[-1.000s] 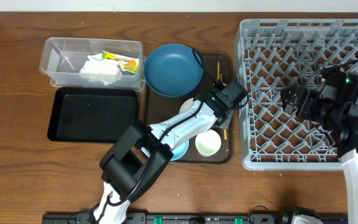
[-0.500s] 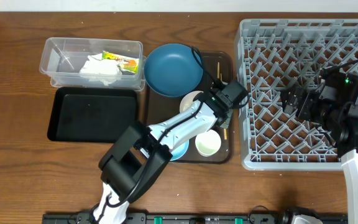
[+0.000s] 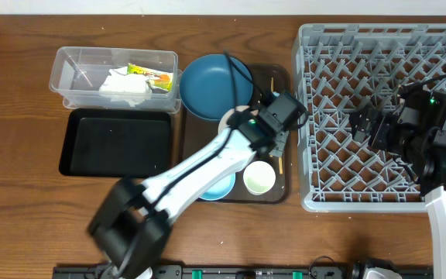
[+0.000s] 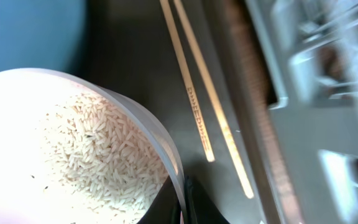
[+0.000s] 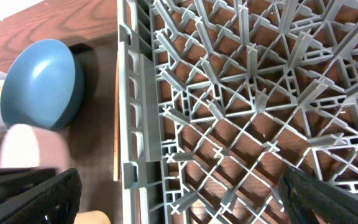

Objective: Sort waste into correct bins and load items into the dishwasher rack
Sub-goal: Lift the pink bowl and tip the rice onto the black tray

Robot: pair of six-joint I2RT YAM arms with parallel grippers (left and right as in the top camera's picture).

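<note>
dark wood table (image 3: 22, 201) is covered from left to right by a tub (image 3: 62, 74) set behind a black tray (image 3: 114, 143), then a brown tray (image 3: 282, 77), then a grey rack (image 3: 378, 198). tissue (image 3: 122, 84) and a wrapper (image 3: 149, 75) are contained in the tub. on the brown tray a plate (image 3: 211, 85) is laid at the back. a cup (image 3: 259, 178) and a blue bowl (image 3: 221, 187) are placed at the front, and chopsticks (image 4: 197, 112) are laid along the side nearest the rack. the left gripper (image 4: 185, 205) is clamped on the rim of a white bowl (image 4: 5, 93), in which rice (image 4: 98, 155) is spread. this bowl is positioned over the brown tray, just beside the plate's front edge; whether it is lifted off the tray cannot be told. the right gripper (image 5: 179, 186) is spread wide above the rack's lattice, near the rack's left wall.
</note>
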